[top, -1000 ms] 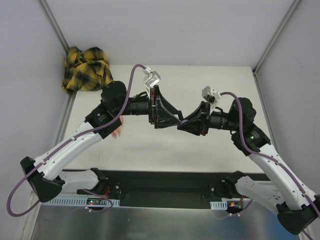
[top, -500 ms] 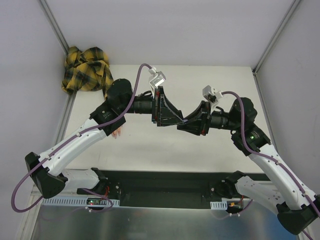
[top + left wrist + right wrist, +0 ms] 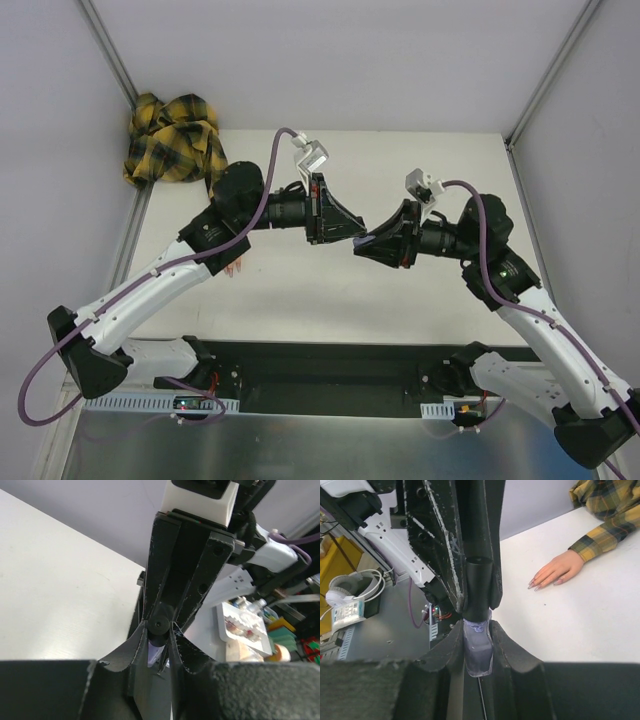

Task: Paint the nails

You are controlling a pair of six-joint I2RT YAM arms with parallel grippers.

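right wrist: right hand (image 3: 477,642) grips purple bottle (image 3: 478,657); left hand (image 3: 476,604) grips its cap (image 3: 478,580).

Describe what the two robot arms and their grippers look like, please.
The left arm and right arm have white shell links, black joints and black bases. A purple cable runs along each to a white bracket at the wrist. The left gripper and right gripper are black, with wedge-shaped fingers scuffed by pale scratches.

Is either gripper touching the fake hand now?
No, the hand lies apart on the table; left gripper and right gripper clamp the bottle.
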